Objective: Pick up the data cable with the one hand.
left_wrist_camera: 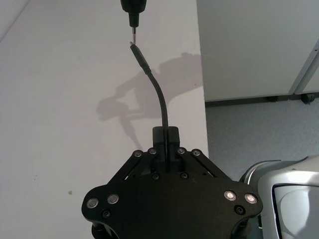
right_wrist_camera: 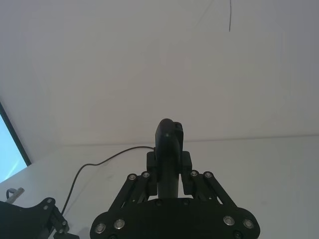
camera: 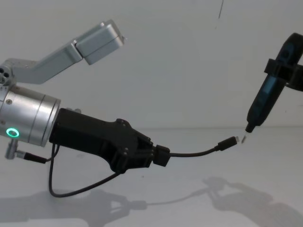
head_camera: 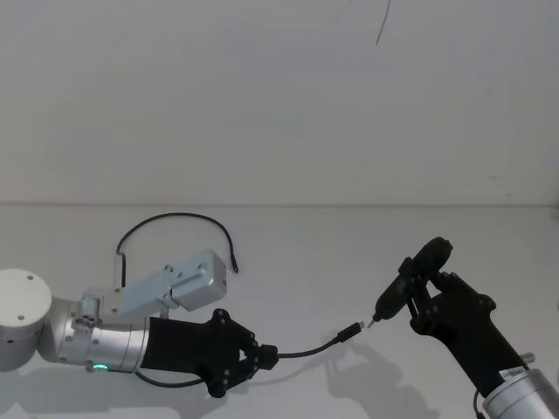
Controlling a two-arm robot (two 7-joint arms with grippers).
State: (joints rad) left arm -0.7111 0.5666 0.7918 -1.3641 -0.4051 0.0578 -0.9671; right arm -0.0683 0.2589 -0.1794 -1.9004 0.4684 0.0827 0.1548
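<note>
Because the left gripper, at lower centre of the chest view, is clamped on the data cable with its plug raised off the table, the pick-up appears complete except for trailing slack. The right gripper, lower right, grips a pen-like tool.

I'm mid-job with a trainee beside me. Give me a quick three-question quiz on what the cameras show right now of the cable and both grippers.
1. True or false: the left gripper is shut on the data cable.
2. Pick one. The cable's free plug is: A) hanging straight down, B) held out in the air close to the tip of the pen-like tool, C) plugged into a socket.
3. In a few words: what does the right gripper hold?

Key: 1 true. 2 B. 3 the pen-like tool, clamped between its fingers.
</note>
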